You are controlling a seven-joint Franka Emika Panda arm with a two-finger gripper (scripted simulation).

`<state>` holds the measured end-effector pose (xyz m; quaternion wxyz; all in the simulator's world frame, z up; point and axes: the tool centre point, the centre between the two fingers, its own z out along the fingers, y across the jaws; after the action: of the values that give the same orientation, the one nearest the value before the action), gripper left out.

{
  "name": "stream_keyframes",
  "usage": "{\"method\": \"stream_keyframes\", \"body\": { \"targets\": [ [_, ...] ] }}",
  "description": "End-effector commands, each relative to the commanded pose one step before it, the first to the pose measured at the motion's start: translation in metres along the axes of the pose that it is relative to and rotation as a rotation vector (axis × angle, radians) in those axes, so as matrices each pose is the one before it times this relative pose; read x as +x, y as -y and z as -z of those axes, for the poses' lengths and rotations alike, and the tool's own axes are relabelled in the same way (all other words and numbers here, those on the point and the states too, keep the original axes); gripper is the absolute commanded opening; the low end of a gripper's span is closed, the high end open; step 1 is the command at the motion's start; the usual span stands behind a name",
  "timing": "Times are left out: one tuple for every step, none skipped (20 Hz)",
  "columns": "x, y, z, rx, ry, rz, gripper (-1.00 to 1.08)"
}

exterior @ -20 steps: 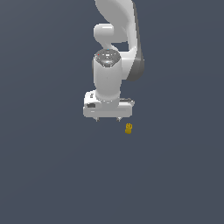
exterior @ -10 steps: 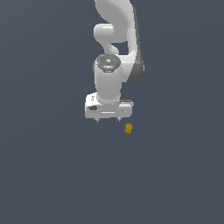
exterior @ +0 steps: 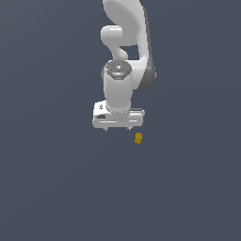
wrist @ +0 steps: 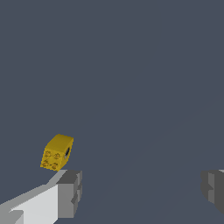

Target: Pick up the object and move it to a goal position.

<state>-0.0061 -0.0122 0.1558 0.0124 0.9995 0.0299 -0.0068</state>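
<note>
Although the small mustard-yellow block with a round hole in one face is probably light and rigid, it lies just outside one finger of the wide-open white gripper, so its flat opposite sides seem the best hold.

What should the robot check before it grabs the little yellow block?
1. White gripper open: ok, its grey fingers stand wide apart.
2. Small mustard-yellow block in sight: ok, both views show it.
3. Block between the fingers: not ok, it sits outside them, off to the exterior view's right.
4. Nothing held already: ok.
5. Block lying flat and steady: cannot tell.
6. Goal spot visible: not ok, no marker shows.
</note>
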Motion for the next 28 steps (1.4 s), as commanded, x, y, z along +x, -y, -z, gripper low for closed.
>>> {"method": "stream_keyframes", "body": {
  "targets": [
    [-0.00054, 0.00696, -0.00496, 0.00163, -0.00018, -0.01228, 1.00],
    [-0.00029, 0.00341, -0.00244, 0.00079, -0.00046, -0.00708, 1.00],
    [-0.00035, 0.00371, -0.00262, 0.00088, -0.00062, -0.00798, 1.00],
    [-0.00045, 0.00403, -0.00285, 0.00096, -0.00068, -0.00878, 1.00],
    [-0.00061, 0.00441, -0.00315, 0.00105, -0.00065, -0.00953, 1.00],
    [-0.00078, 0.00476, -0.00343, 0.00113, -0.00063, -0.01030, 1.00],
    [-0.00096, 0.00509, -0.00368, 0.00121, -0.00066, -0.01112, 1.00],
    [-0.00116, 0.00539, -0.00392, 0.00129, -0.00070, -0.01199, 1.00],
    [-0.00140, 0.00572, -0.00418, 0.00136, -0.00070, -0.01280, 1.00],
    [-0.00167, 0.00601, -0.00444, 0.00144, -0.00070, -0.01365, 1.00],
    [-0.00197, 0.00629, -0.00468, 0.00150, -0.00070, -0.01450, 1.00],
    [-0.00216, 0.00615, -0.00463, 0.00147, -0.00065, -0.01440, 1.00],
    [-0.00222, 0.00570, -0.00435, 0.00137, -0.00057, -0.01363, 1.00],
    [-0.00224, 0.00528, -0.00407, 0.00127, -0.00050, -0.01281, 1.00],
    [-0.00224, 0.00486, -0.00379, 0.00117, -0.00045, -0.01201, 1.00],
    [-0.00220, 0.00446, -0.00352, 0.00107, -0.00039, -0.01119, 1.00],
    [-0.00214, 0.00406, -0.00325, 0.00098, -0.00034, -0.01039, 1.00],
    [-0.00205, 0.00367, -0.00298, 0.00089, -0.00030, -0.00958, 1.00],
    [-0.00194, 0.00331, -0.00271, 0.00080, -0.00026, -0.00875, 1.00],
    [-0.00181, 0.00295, -0.00245, 0.00072, -0.00023, -0.00793, 1.00],
    [-0.00167, 0.00262, -0.00218, 0.00063, -0.00020, -0.00708, 1.00],
    [-0.00150, 0.00227, -0.00192, 0.00055, -0.00017, -0.00628, 1.00],
    [-0.00133, 0.00195, -0.00166, 0.00047, -0.00014, -0.00544, 1.00],
    [-0.00114, 0.00163, -0.00140, 0.00040, -0.00012, -0.00461, 1.00],
    [-0.00095, 0.00135, -0.00115, 0.00032, -0.00009, -0.00374, 1.00],
    [-0.00074, 0.00101, -0.00089, 0.00025, -0.00007, -0.00296, 1.00],
    [-0.00054, 0.00075, -0.00064, 0.00018, -0.00005, -0.00206, 1.00],
    [-0.00032, 0.00042, -0.00038, 0.00011, -0.00003, -0.00129, 1.00]
  ]
}}
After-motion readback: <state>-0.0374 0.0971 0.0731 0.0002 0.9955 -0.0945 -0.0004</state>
